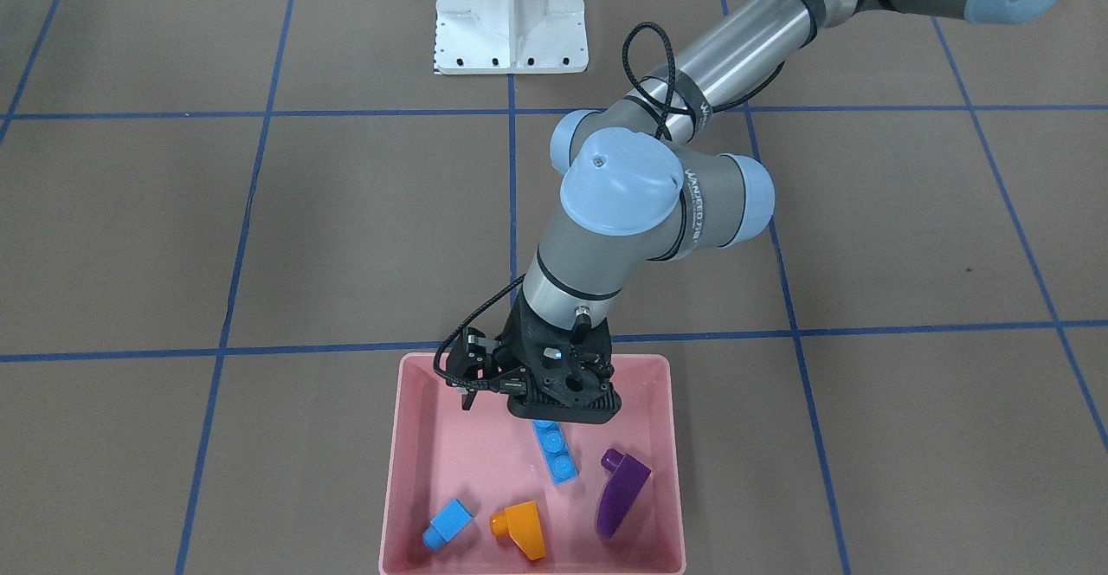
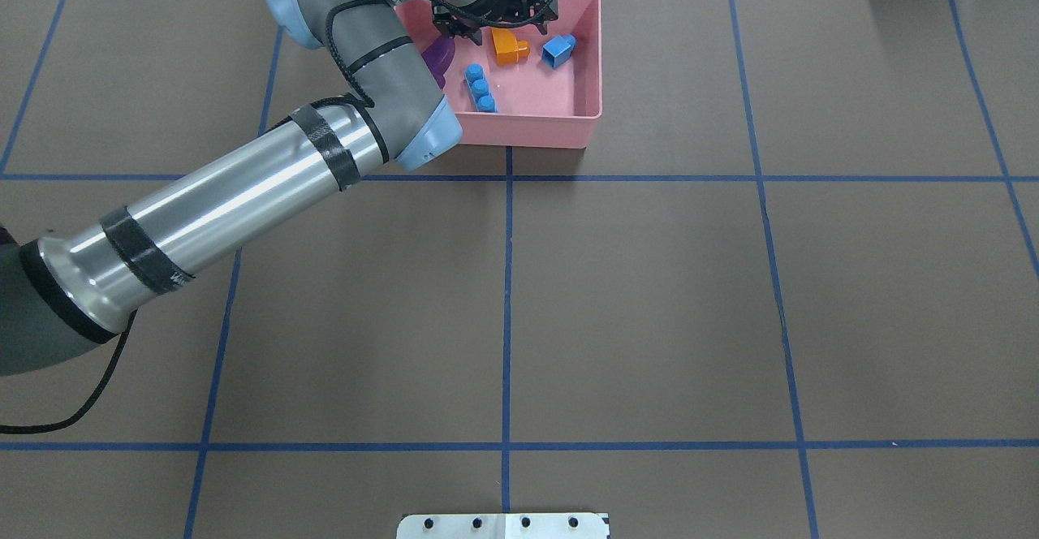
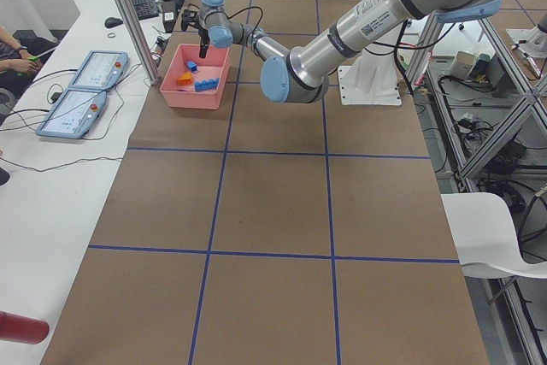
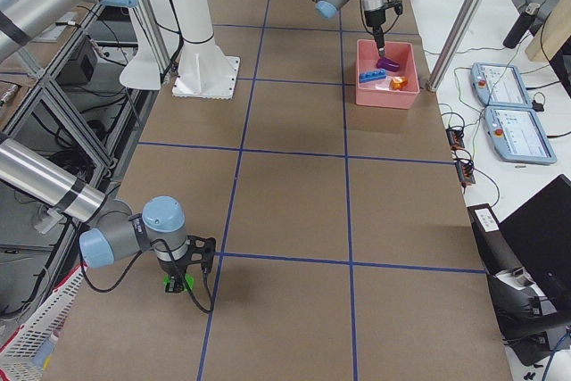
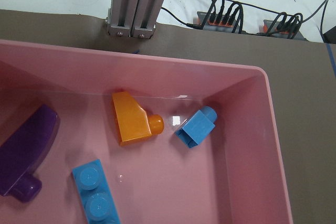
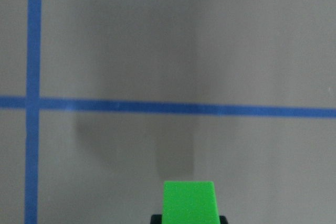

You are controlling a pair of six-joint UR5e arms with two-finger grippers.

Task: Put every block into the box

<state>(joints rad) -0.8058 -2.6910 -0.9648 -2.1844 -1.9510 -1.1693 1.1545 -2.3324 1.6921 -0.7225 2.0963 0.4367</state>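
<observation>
Left arm stretched across the bench (image 2: 649, 279), elbow bent, wrist angled down over the pink tray (image 1: 433, 471). Left end effector (image 1: 467, 395) hovers well above the tray floor, touching no brick; can't tell if its fingers are apart or together.

Tray sits at the bench's far edge. Seen from overhead it holds:
- purple sloped brick (image 1: 621, 493) on the left
- long blue brick (image 1: 554, 454) beside it
- orange sloped brick (image 1: 522, 527) at the far wall
- blue one-stud brick (image 1: 448, 523) just right of the orange

Right arm is folded low at the bench's right end. Right end effector (image 4: 183, 276) is clamped on the green brick (image 6: 189, 202), well apart from the tray.
</observation>
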